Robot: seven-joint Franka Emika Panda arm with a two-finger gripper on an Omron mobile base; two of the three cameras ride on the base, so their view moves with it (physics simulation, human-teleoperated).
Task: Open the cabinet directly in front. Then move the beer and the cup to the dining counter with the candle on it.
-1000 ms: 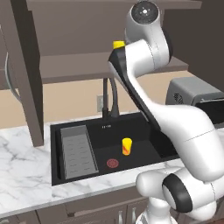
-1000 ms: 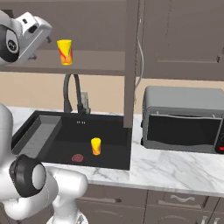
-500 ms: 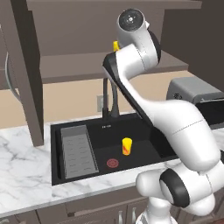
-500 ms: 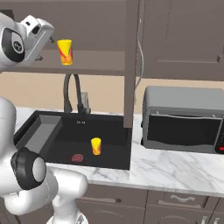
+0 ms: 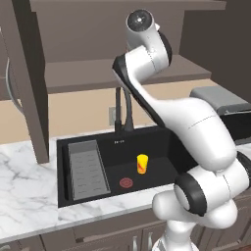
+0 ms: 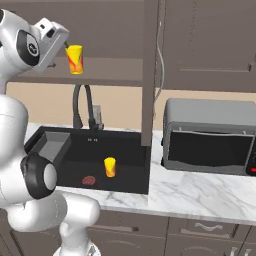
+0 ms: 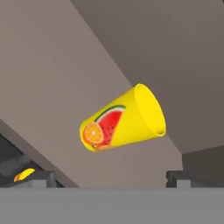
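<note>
Yellow cup [image 6: 75, 59] w/ fruit print stands upright on the lower shelf of the cabinet [image 6: 115, 75], door swung open. My gripper [image 7: 111, 176] is raised to shelf height just beside the cup, not touching; finger tips [image 7: 40, 177] sit wide apart w/ the cup framed between them in the hand view. Nothing is held. I see a second small yellow cup [image 5: 142, 163] upright in the black sink [image 5: 88, 147], near a red drain [image 5: 126, 182]. Microwave [image 6: 210, 136] sits on the marble counter to the right.
</note>
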